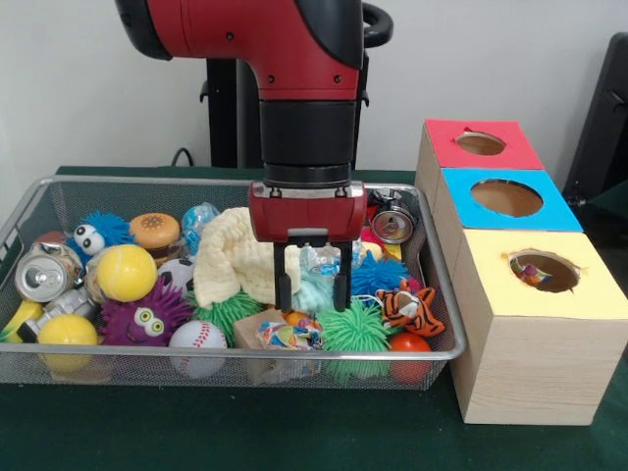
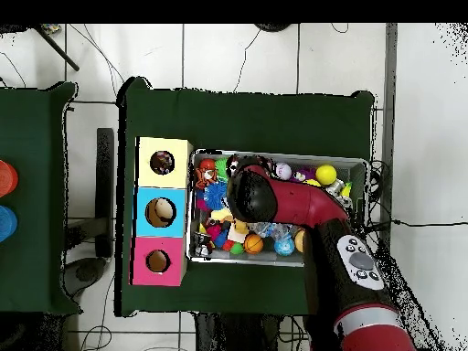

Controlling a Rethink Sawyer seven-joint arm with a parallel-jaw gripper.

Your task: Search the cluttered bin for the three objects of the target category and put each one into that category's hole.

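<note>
Presently my hand [image 1: 313,287] hangs over the middle of the cluttered bin [image 1: 59,365], fingers parted and holding nothing. One speckled rope bundle [image 1: 283,336] lies just below at six o'clock, against the near wall. I judge it light, soft and yielding, unlikely to slip; best gripped across the knot's thick middle.

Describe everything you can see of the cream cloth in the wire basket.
The cream cloth looks soft, with a waffle-like knitted texture. It lies crumpled in a rounded heap near the middle of the wire basket, on top of other toys. Its lower edge rests over a green spiky ball, and a blue spiky ball sits off to each side. The open gripper hangs just beside its right edge in the front view; whether they touch, I cannot tell. In the overhead view the arm hides it.
</note>
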